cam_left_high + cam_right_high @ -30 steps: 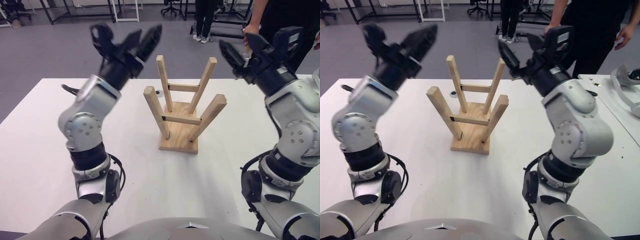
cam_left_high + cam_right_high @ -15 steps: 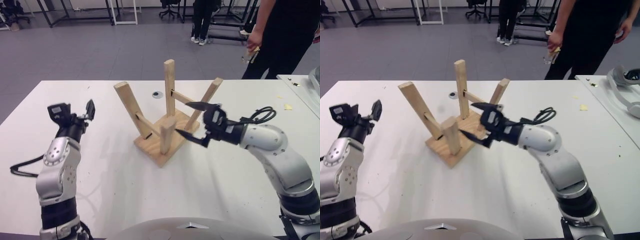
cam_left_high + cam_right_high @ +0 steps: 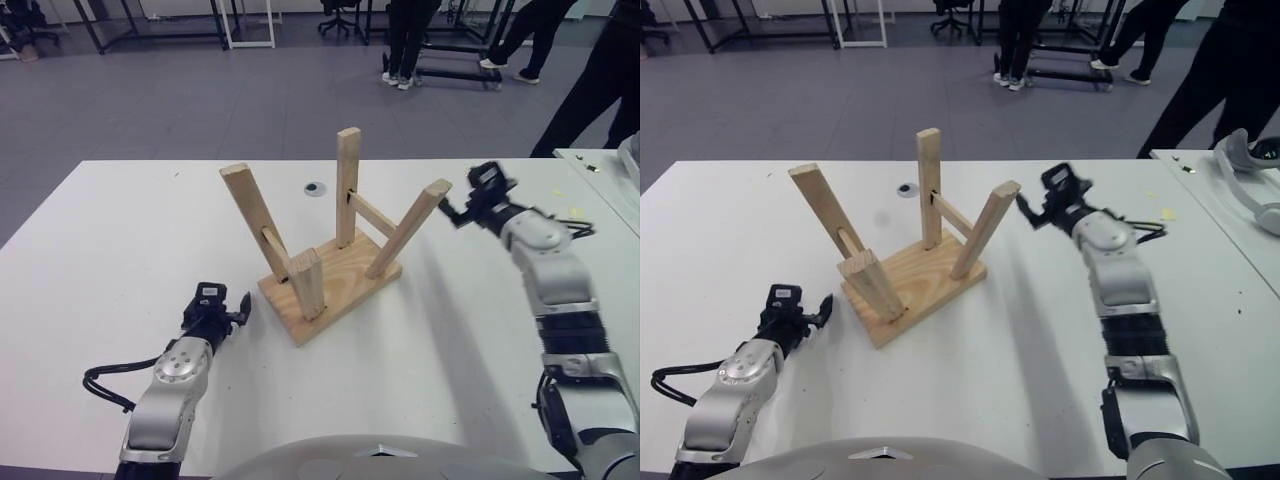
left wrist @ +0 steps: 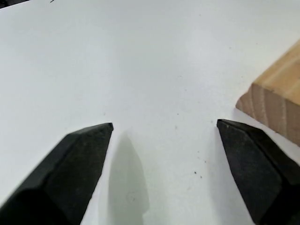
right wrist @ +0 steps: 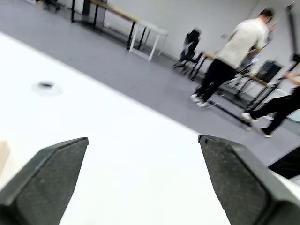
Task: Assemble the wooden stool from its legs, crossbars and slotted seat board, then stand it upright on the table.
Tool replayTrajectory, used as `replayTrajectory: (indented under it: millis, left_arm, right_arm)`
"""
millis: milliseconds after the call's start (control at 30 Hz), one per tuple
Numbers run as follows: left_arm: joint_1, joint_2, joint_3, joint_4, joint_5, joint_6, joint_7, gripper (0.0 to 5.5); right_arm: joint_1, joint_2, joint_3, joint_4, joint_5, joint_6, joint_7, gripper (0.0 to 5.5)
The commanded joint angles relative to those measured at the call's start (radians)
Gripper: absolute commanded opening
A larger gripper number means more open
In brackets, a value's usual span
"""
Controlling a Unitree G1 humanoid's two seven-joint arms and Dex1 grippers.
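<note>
Your left gripper point(image 3: 225, 303) has dropped to the white table point(image 3: 120, 230) beside the near corner of the upside-down pale wooden stool point(image 3: 345, 275), and your right gripper point(image 3: 462, 203) has backed off to 1 leg tip point(image 3: 436, 190), both with fingers spread, so the assembled stool sits mid-table, unflipped.

1 stool point(image 3: 330, 245) on 1 table point(image 3: 100, 230). Stool parts: 1 seat board point(image 3: 352, 282), 4 legs: far-left leg point(image 3: 248, 215), far-mid leg point(image 3: 347, 185), right leg point(image 3: 408, 228), near leg point(image 3: 308, 285). Crossbars I can make out: 2, right crossbar point(image 3: 372, 213) and left crossbar point(image 3: 272, 243). 1 round grommet point(image 3: 315, 188) in tabletop. 2 grippers: left gripper point(image 4: 164, 125), right gripper point(image 5: 143, 138).
</note>
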Motion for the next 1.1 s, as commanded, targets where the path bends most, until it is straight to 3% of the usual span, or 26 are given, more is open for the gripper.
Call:
replayTrajectory:
  millis: [33,133,267,400,500,600,767,900,1100]
  left_arm:
    - [-0.047,0.063,-0.111,0.055,0.066,0.046,-0.084,4.1]
    - [-0.118,0.062,-0.13,0.137,0.088,0.009,-0.105,4.1]
    - [-0.274,0.014,-0.143,0.362,0.093,-0.168,-0.15,4.1]
    - [-0.35,0.009,-0.152,0.492,0.089,-0.332,-0.242,4.1]
    - [-0.256,0.078,-0.06,0.404,0.076,-0.35,-0.254,4.1]
    - [-0.148,0.137,0.033,0.291,0.069,-0.329,-0.261,4.1]
    - [-0.025,0.135,-0.007,0.104,0.055,-0.235,-0.311,4.1]
    - [0.008,0.07,-0.154,0.029,0.052,-0.157,-0.334,4.1]
    - [-0.004,0.038,-0.162,-0.079,-0.009,-0.05,-0.341,4.1]
  right_arm:
    - [-0.03,0.049,0.189,0.383,-0.156,-0.239,0.082,4.38]
    - [-0.002,0.015,0.24,0.52,-0.195,-0.36,0.171,4.38]
    - [0.179,-0.069,0.205,0.263,-0.039,-0.405,0.388,4.38]
    - [0.325,-0.154,0.058,-0.023,-0.013,-0.22,0.227,4.38]
    - [0.464,-0.158,-0.057,-0.28,0.012,-0.077,0.123,4.38]
    - [0.622,-0.117,-0.081,-0.482,0.052,0.012,0.089,4.38]
    - [0.687,-0.079,-0.057,-0.52,0.029,0.024,0.057,4.38]
    - [0.655,-0.072,-0.016,-0.551,0.028,0.027,0.079,4.38]
    - [0.687,-0.082,-0.013,-0.654,0.102,0.024,0.148,4.38]
